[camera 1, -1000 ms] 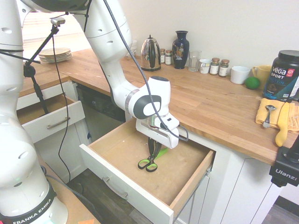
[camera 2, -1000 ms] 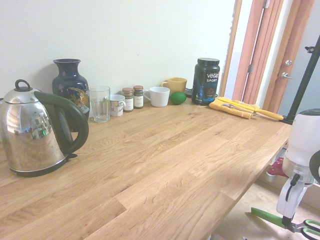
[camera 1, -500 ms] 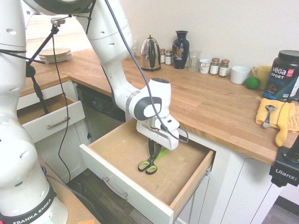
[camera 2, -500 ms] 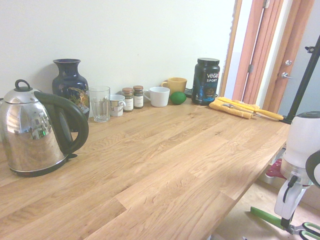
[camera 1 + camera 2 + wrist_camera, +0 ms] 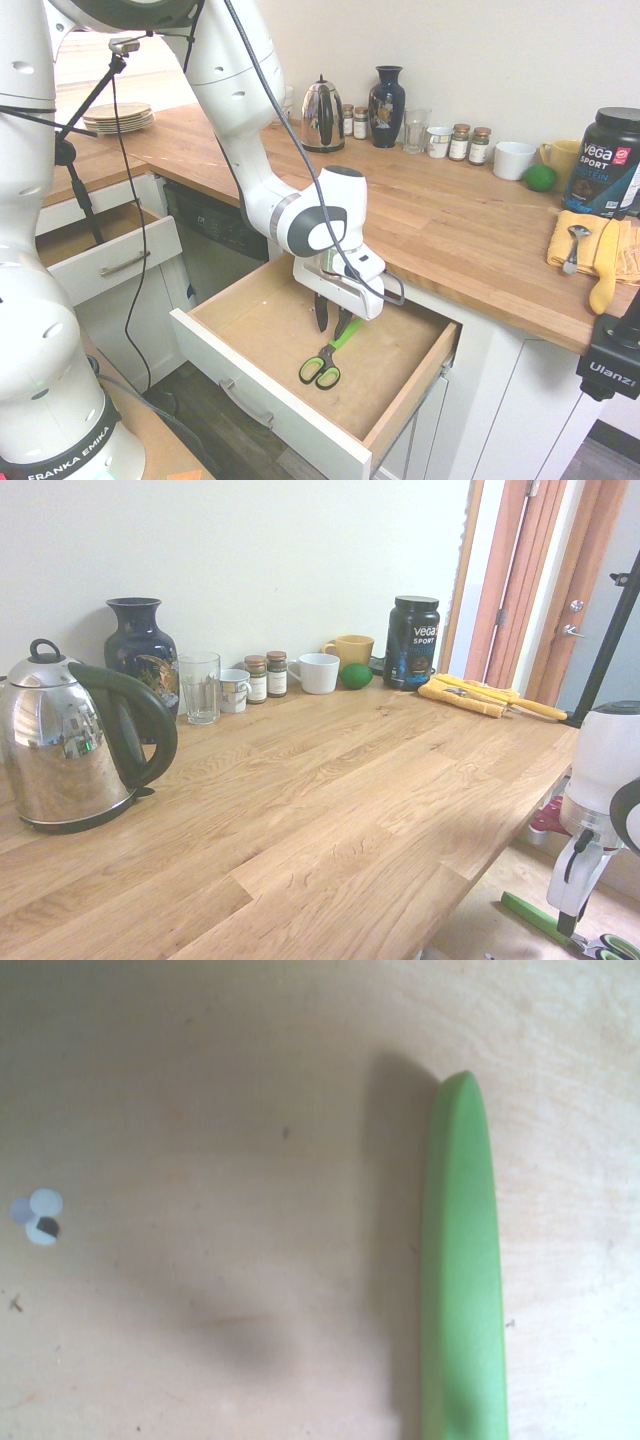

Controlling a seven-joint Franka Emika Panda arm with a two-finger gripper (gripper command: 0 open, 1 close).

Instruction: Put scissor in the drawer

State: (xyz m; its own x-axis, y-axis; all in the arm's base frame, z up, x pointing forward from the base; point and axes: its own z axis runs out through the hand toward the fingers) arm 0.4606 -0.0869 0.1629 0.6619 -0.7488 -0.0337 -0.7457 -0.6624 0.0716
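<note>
Gripper point(image 5: 333, 316) low inside the open drawer point(image 5: 255, 383), jaws spread, a dark finger to each side. Scissor point(image 5: 325, 364) free of a full grip, on the drawer's bare wood floor: black-and-green handle loops toward the front panel, bright green blade part running back toward the counter, its nearer end by one of the fingers. Whether that finger touches it, cannot tell.

Wrist view, close up: the green blade part, tapering to a rounded tip, a soft shadow alongside; a little cluster of pale round spots point(image 5: 42, 1217) on the wood (one of them partly dark).

Drawer pulled out from under the wooden counter point(image 5: 450, 215); silver bar handle point(image 5: 246, 402) on its white front. A smaller drawer point(image 5: 115, 263), also open, beyond the dark-fronted appliance point(image 5: 215, 225).

Along the counter's wall edge: steel kettle point(image 5: 323, 117), dark blue vase with a painted pattern point(image 5: 387, 108), clear glass point(image 5: 417, 131), a patterned cup point(image 5: 438, 142), small lidded jars point(image 5: 459, 143), white mug point(image 5: 513, 161), green round object point(image 5: 540, 178) just beside a yellow mug point(image 5: 560, 158), black tub point(image 5: 603, 165) (label reads Vega Sport). Nearer the counter's front edge, folded orange cloth point(image 5: 562, 241) with a spoon point(image 5: 574, 248) on it. Stacked plates point(image 5: 118, 117) at the far end.
</note>
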